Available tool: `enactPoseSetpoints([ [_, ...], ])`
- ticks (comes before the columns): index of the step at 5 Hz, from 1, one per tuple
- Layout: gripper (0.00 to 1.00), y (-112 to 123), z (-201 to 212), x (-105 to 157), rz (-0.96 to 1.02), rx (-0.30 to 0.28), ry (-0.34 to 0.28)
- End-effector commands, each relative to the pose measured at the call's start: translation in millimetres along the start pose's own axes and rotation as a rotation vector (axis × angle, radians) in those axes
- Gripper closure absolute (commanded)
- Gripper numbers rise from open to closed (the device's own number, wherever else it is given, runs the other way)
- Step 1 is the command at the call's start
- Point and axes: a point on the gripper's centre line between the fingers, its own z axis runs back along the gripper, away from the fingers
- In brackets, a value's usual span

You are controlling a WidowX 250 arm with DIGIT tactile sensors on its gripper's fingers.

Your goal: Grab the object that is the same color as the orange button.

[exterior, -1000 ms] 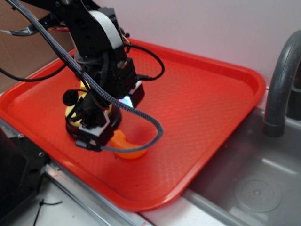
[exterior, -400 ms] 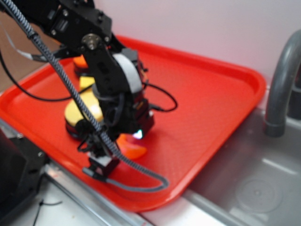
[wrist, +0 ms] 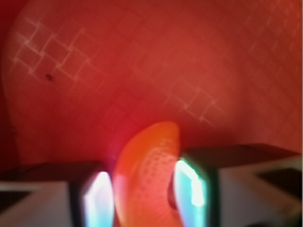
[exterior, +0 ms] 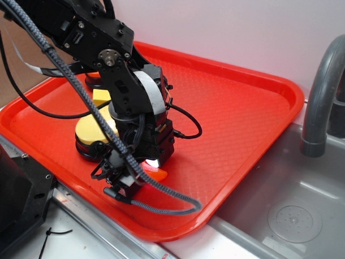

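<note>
The black robot arm [exterior: 126, 94] bends low over the near edge of the red textured plastic tray [exterior: 242, 124], which serves as the landmark here. Its gripper [exterior: 141, 174] points down at the tray floor close to the tray's front rim. In the wrist view the gripper [wrist: 144, 191] has its two fingers on either side of the small glossy orange plastic crescent [wrist: 147, 177]. The left finger pad [wrist: 97, 198] sits just beside the crescent's outer curve and the right pad [wrist: 191, 187] is against its inner curve, both lit with a pale bluish glow. The jaws are narrowed around the crescent with it between them; whether they press it firmly cannot be told from the blur.

From the exterior view only a tip of the crescent [exterior: 156, 174] shows past the gripper body, lying on the tray floor near the front rim. Just beside it, toward the tray's left side, stands the larger round yellow-domed button on a black base [exterior: 92, 132], partly hidden by the arm. Further back on the tray, a yellow wedge-shaped block [exterior: 100, 97] peeks out behind the arm, and beyond that a sliver of the round orange-domed button on a black base [exterior: 94, 77] is visible near the tray's rear left. A braided black cable [exterior: 161, 197] loops over the tray's front rim.

To the right of the tray lies a grey metal sink [exterior: 291, 210] with a grey curved faucet [exterior: 321, 91].
</note>
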Motion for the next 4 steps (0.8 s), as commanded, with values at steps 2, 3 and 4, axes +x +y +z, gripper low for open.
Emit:
enactPoseSetpoints([
  [2,1.00,5.1,23.0,-3.5,0.125,0.012,-0.009],
  [3,1.00,10.0,42.8,-9.1,0.227,0.002,-0.028],
  [4,1.00,17.2,71.4,-16.6,0.428,-0.024,-0.069],
])
